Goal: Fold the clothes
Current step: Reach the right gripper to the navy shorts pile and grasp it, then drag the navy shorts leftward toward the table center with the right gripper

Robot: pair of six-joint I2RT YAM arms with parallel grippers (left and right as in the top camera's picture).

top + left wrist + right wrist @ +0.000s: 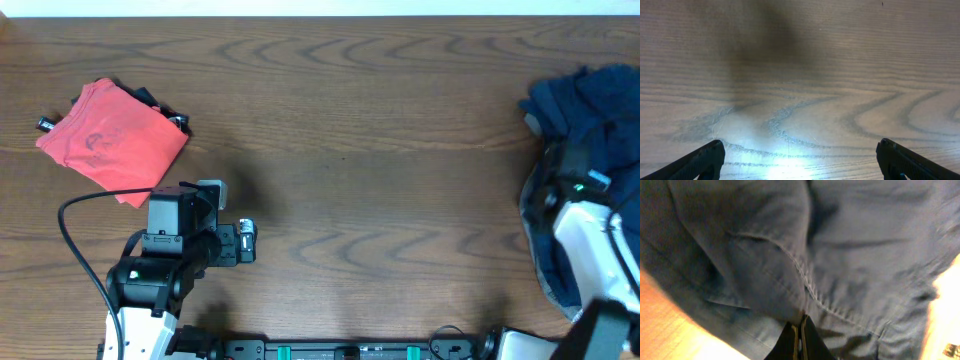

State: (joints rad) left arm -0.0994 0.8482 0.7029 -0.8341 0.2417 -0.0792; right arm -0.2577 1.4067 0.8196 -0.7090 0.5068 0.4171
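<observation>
**Right jaws pinched on a navy fold, and the hold looks thin**

The right jaws are pressed almost together, nipping a ridge of the navy garment (850, 255) just where a stitched seam (805, 275) runs down into them. The left jaws stand wide apart over bare tabletop (805, 100), holding nothing.

The bite looks small, so the cloth may slip out under a pull. The ridge may also hold several layers, in which case the whole heap would drag as one lump instead of opening. The left arm (170, 250) is well apart from it and cannot yet steady anything.

The garment is a rumpled dark blue heap at the tabletop's far right, partly under the right arm (590, 235) and unfolded. A red cloth (112, 140) lies flat at the far left.
</observation>
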